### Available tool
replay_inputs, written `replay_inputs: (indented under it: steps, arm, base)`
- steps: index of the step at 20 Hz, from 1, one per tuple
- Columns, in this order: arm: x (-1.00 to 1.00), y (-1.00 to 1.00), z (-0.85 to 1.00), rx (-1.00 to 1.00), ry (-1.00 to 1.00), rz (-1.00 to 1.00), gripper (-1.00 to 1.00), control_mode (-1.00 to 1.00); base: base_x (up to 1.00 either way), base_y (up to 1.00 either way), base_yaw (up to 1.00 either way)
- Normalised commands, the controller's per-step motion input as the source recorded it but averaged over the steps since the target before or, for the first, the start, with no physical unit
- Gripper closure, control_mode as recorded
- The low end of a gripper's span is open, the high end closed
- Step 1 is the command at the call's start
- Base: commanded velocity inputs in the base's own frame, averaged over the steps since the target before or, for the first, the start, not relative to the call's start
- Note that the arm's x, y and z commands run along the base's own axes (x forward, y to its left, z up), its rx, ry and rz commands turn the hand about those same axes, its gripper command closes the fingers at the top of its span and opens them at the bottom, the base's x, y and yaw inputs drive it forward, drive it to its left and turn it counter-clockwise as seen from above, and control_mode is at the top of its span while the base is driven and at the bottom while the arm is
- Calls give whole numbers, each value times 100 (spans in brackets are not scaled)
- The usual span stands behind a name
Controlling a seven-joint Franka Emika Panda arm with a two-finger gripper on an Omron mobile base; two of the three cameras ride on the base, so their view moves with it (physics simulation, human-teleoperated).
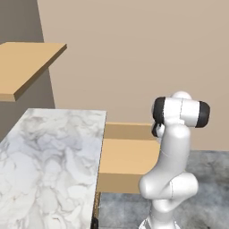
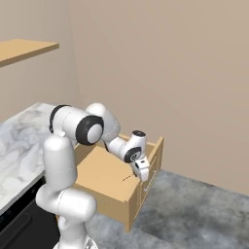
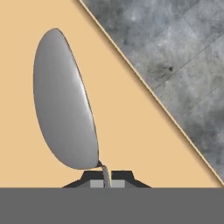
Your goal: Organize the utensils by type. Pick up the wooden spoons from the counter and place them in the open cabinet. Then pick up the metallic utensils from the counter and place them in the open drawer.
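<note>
Gripper [image 3: 107, 183] is clamped tight on the thin stem of the silver spoon [image 3: 65, 100], one of the metallic utensils. In the hand view the spoon's bowl runs from the fingertips toward 11 o'clock, long axis roughly along the gripper's line. Beneath it lies the open drawer [image 3: 131, 140], its edge crossing from 12 to 4 o'clock. In the right base view the gripper [image 2: 143, 171] hangs over the drawer's [image 2: 104, 177] far end; the release probably just needs to stay inside that edge.

Silver spoon [image 3: 65, 105]: grey oval bowl, thin stem pinched at six o'clock, hanging over the drawer floor.
Open drawer [image 2: 104, 177]: light-tan, pulled out, flat bottom.
Table [image 1: 49, 165]: white marble, grey veins.
</note>
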Motion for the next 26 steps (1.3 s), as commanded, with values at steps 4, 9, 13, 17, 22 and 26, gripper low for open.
replay_inputs:
  steps: [4, 9, 13, 17, 22, 26]
  arm:
    - [1, 26, 40, 7, 0, 0, 100, -100]
    - [15, 48, 46, 0, 0, 0, 100, -100]
    - [35, 67, 11, -9, 0, 0, 100, -100]
    - [40, 29, -6, 0, 10, 0, 100, -100]
    - [19, -1, -37, 8, 22, 4, 100, -100]
    - [20, 0, -38, 14, 8, 8, 100, -100]
  base:
    - [0, 0, 0]
    - [0, 0, 0]
    - [0, 0, 0]
    - [0, 0, 0]
    - [0, 0, 0]
    - [0, 0, 0]
